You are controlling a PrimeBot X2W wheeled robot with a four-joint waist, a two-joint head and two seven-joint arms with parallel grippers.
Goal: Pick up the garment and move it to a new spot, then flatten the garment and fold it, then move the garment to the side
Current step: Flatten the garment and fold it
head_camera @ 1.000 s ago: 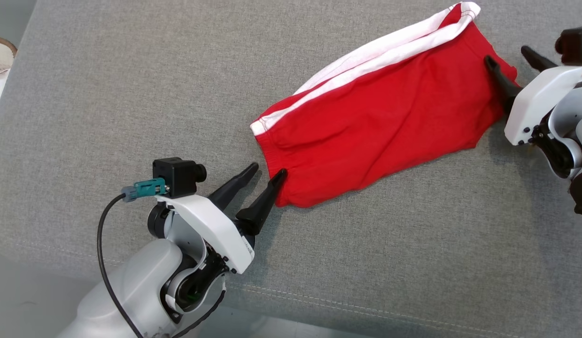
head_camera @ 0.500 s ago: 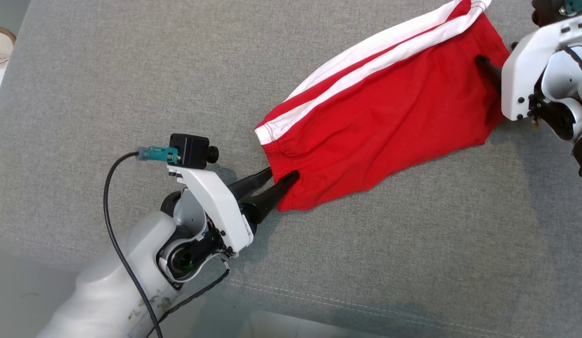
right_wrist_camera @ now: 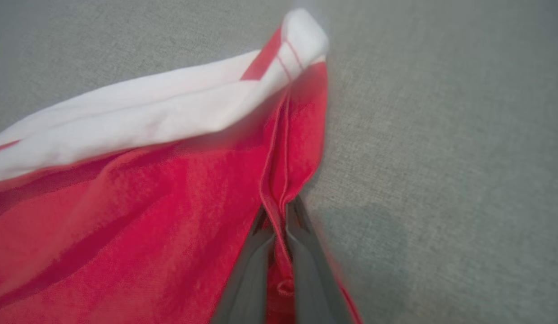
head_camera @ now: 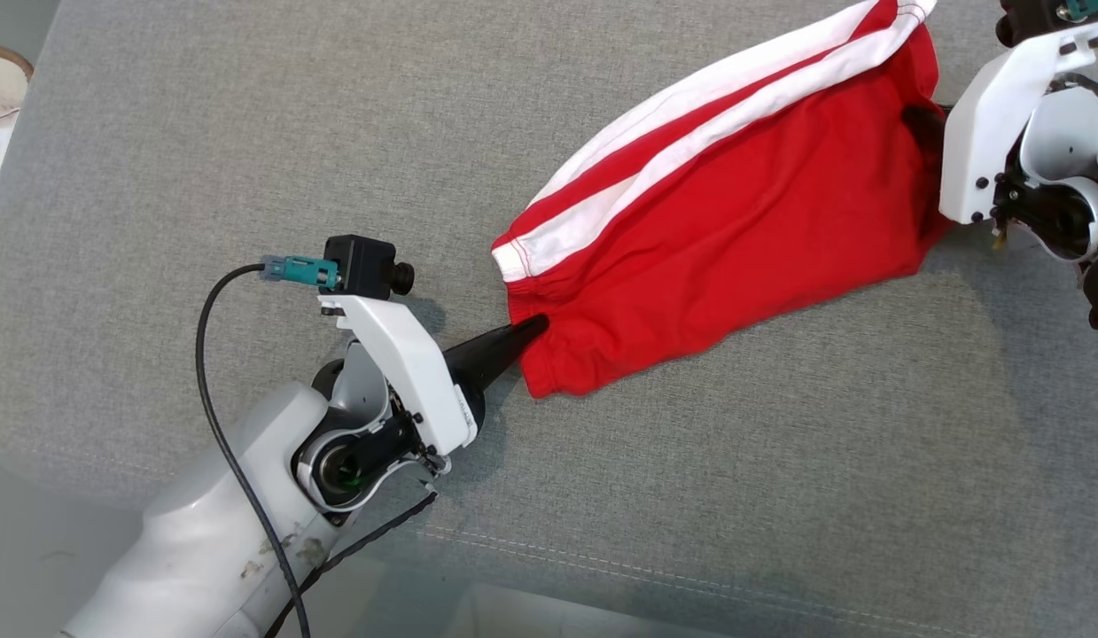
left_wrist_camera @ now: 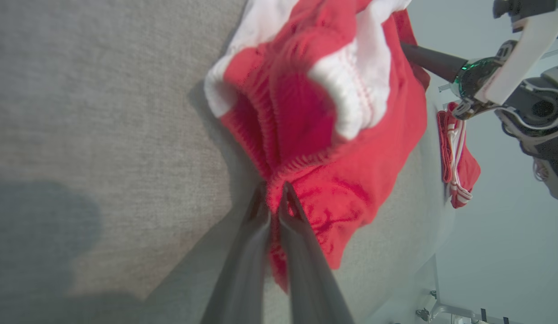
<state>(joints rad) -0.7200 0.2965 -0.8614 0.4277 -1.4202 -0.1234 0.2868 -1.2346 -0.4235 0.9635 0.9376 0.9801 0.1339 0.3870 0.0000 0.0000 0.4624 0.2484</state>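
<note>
Pinches the elastic waistband edge of the red shorts (head_camera: pixel 735 221) with the left pincer (head_camera: pixel 535 326), dark fingers pressed together on a thin fold of cloth; shows the same in the left wrist view, tips of the left pincer (left_wrist_camera: pixel 275 198) nipping the ribbed red hem, fabric bunched just above them; clamps the opposite end with the right pincer (head_camera: pixel 922 120), fingers largely tucked behind red cloth in the head view, white housing just beside the leg hem; shows in the right wrist view the right pincer (right_wrist_camera: pixel 279 220) squeezed onto a stitched seam edge, cloth running down between the two fingers.

Holds the shorts strung between the two pincers, slanting across the grey upholstered bench (head_camera: pixel 247 133) from the middle of the head view to its upper right; carries the two white stripes along the far edge, plain red on the near side; cannot tell whether the middle of the shorts rests on the bench or hangs just clear.

Shows, in the left wrist view, another red-and-white garment (left_wrist_camera: pixel 459 171) near the bench edge, well apart from the held shorts.
</note>
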